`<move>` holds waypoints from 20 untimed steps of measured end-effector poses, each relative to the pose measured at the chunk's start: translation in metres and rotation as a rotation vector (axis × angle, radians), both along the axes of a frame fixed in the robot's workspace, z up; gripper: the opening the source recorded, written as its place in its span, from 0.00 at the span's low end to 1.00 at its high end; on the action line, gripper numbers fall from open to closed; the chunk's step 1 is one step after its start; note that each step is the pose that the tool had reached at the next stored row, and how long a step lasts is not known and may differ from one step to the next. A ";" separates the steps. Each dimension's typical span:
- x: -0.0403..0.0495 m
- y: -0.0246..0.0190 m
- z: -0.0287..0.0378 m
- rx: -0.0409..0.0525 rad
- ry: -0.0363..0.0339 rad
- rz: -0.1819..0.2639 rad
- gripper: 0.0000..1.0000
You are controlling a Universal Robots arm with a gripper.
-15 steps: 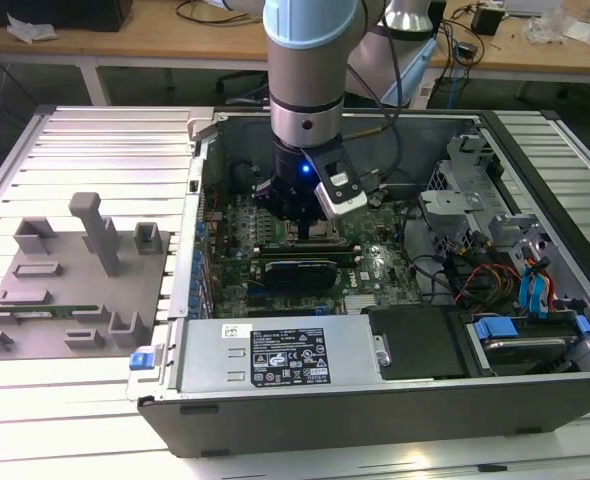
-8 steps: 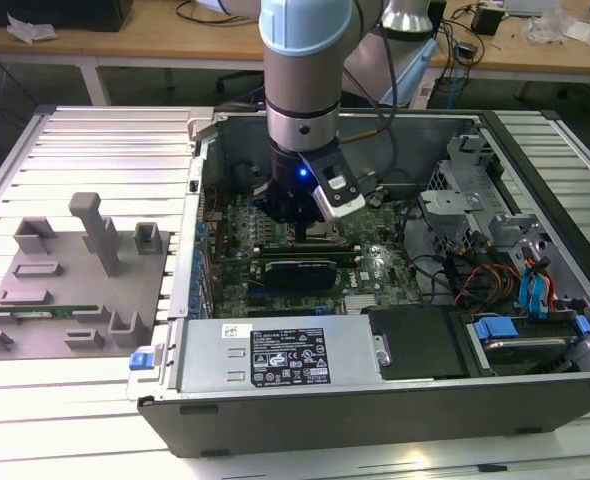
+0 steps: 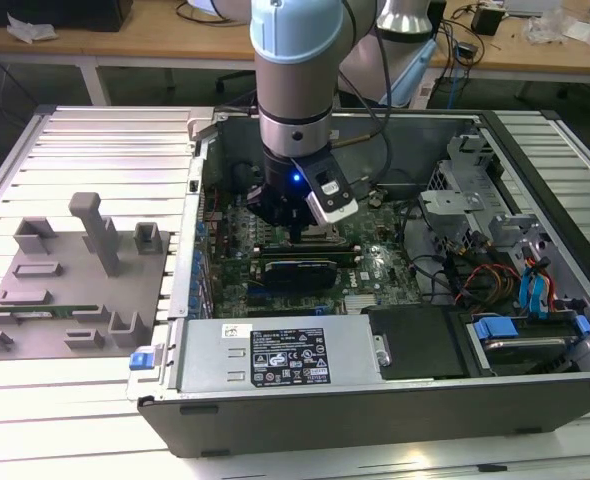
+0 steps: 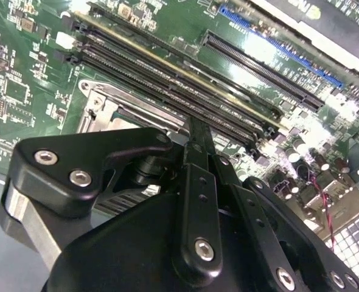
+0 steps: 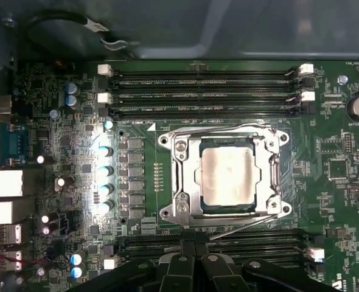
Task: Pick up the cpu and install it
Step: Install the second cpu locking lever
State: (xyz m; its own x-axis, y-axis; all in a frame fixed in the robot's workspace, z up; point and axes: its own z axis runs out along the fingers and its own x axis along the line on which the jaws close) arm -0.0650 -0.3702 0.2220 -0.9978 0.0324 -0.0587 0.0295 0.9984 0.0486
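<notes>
The cpu is a silvery square chip lying flat inside the metal-framed socket on the green motherboard, seen in the first wrist view. My gripper hangs just beside the socket over a row of memory slots, its black fingers pressed together with nothing between them. The second wrist view has the same shut gripper pointing down at the slots next to the socket frame. In the exterior view my gripper reaches down into the open computer case, above the board's middle.
The case walls surround the board. A power supply box lies along the near side, with drive cages and coloured cables on the exterior view's right. A grey fixture plate with holders sits outside the case on the exterior view's left.
</notes>
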 end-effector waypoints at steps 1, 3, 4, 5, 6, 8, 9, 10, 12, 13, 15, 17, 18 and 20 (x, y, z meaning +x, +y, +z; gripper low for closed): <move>0.0000 -0.0015 0.0000 0.0011 0.0000 0.000 0.11; 0.0000 -0.0078 -0.0002 0.0105 0.0000 0.000 0.11; 0.0000 -0.0087 -0.0003 0.0145 0.0000 0.000 0.11; -0.0001 -0.0091 -0.0004 0.0196 0.0000 0.000 0.11; -0.0001 -0.0094 -0.0007 0.0330 0.0000 0.000 0.11; -0.0002 -0.0099 -0.0011 0.0540 -0.0001 0.000 0.11; -0.0003 -0.0102 -0.0012 0.0598 0.0000 0.000 0.11; -0.0005 -0.0107 -0.0014 0.0665 0.0001 0.000 0.11; -0.0016 -0.0118 -0.0023 0.0774 0.0000 0.000 0.11; -0.0031 -0.0128 -0.0035 0.0848 0.0000 0.000 0.11; -0.0063 -0.0135 -0.0063 0.0962 -0.0001 0.000 0.11; -0.0071 -0.0136 -0.0085 0.1007 0.0000 0.000 0.11; -0.0075 -0.0137 -0.0097 0.1035 0.0001 0.000 0.11; -0.0081 -0.0136 -0.0120 0.1098 0.0000 0.000 0.11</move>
